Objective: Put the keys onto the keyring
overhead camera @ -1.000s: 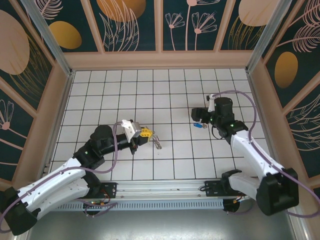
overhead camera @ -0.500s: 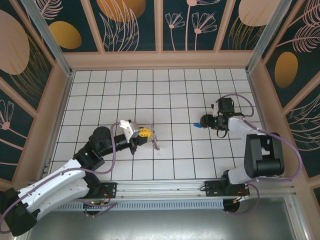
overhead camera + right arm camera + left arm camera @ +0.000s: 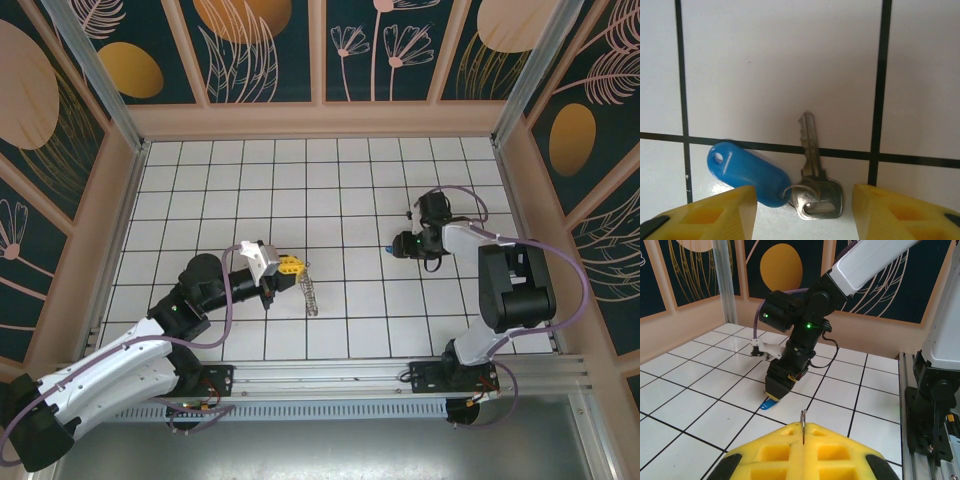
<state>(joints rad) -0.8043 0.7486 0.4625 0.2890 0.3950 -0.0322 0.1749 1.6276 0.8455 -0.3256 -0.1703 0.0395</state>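
Right gripper hovered spread astride the keys, flat on a tile toward three o'clock of centre; light, stiff, slippery metal, so I judged the blue tag the better hold.

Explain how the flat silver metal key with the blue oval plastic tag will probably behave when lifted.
The silver key lies flat on the white tiles, so its thin edges probably give the right gripper little to pinch. The blue tag joins it by a small ring, so it would likely dangle and swing.
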